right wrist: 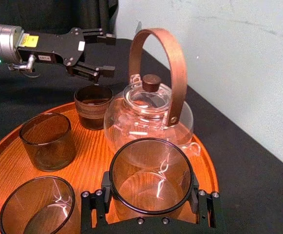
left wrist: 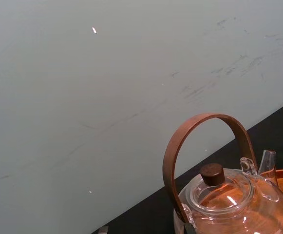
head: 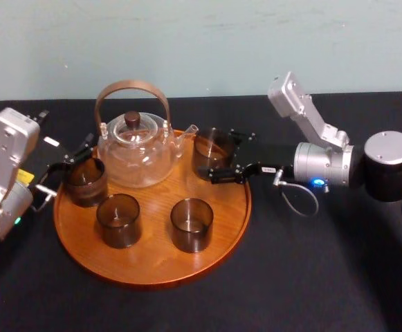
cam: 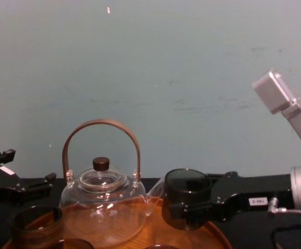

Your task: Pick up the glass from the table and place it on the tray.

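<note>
From the head view, the right tool [head: 214, 158] reaches in from the right and is clamped on a smoked glass [head: 212, 148] over the far right part of the wooden tray [head: 152, 278], just beside the spout [head: 187, 131] of the glass teapot [head: 135, 155]; the left tool [head: 72, 160] sits at the tray's left edge beside another glass [head: 85, 182], and black desk [head: 325, 270] lies all round. The left wrist view looks past the teapot's bentwood handle [left wrist: 180, 141] to the wall, so it says little about clearance. In the right wrist view the held glass [right wrist: 150, 178] sits upright between the fingers with the teapot close behind it, two more glasses [right wrist: 46, 140] stand to one side, and the left tool [right wrist: 102, 53] has its fingers apart above the far glass. The chest view puts the held glass [cam: 186, 203] at about rim height, its base not clearly on the wood. The risks as I judge them: letting go before the base is down could tip or chip it, any drift toward the teapot would strike the spout, and smooth glass may slip or twist in the clamp as the fingers part
</note>
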`<state>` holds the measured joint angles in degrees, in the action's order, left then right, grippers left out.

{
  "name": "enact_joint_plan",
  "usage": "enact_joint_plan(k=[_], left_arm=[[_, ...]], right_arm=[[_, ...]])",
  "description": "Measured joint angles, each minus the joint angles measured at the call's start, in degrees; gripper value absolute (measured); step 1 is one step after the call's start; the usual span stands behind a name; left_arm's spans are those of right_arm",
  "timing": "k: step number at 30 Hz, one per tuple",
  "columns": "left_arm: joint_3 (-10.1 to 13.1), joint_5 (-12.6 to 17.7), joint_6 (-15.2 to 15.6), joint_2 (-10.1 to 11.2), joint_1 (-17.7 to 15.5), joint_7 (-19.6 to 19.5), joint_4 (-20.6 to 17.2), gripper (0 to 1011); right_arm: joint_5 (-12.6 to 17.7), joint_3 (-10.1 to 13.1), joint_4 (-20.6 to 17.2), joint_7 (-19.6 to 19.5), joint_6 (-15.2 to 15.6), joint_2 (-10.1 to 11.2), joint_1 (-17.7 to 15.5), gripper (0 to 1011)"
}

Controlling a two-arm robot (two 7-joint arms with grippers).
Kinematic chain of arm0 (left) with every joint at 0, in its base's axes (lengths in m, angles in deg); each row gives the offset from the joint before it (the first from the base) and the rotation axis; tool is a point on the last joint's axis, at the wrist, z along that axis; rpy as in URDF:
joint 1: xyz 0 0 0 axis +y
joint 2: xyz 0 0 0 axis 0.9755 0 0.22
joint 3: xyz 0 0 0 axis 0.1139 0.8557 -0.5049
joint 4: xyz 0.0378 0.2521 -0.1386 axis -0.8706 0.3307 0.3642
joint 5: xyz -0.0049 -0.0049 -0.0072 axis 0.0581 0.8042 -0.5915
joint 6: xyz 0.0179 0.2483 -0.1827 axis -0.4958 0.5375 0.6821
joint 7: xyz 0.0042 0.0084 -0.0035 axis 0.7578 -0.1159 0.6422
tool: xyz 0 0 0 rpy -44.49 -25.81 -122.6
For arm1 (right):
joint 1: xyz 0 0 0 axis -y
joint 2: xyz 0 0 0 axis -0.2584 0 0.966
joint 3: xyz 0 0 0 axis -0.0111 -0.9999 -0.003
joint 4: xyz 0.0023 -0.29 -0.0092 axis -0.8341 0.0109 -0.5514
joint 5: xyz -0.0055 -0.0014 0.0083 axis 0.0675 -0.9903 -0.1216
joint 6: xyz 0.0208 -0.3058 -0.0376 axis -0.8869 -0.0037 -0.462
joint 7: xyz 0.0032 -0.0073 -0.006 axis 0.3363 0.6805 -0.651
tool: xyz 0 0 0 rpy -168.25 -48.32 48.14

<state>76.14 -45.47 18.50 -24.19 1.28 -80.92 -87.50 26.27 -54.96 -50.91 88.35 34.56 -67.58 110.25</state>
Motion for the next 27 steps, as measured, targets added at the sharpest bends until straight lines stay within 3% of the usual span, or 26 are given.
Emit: enact_joint_plan(k=[16, 27], left_arm=[[0.00, 0.00, 0.00, 0.00, 0.00, 0.00, 0.00, 1001], [0.00, 0.00, 0.00, 0.00, 0.00, 0.00, 0.00, 1001]], right_arm=[[-1.08, -1.63, 7.69, 0.19, -1.87, -3.48, 1.49, 904], [-2.21, -1.69, 10.54, -0.11, -2.34, -4.62, 1.73, 904]])
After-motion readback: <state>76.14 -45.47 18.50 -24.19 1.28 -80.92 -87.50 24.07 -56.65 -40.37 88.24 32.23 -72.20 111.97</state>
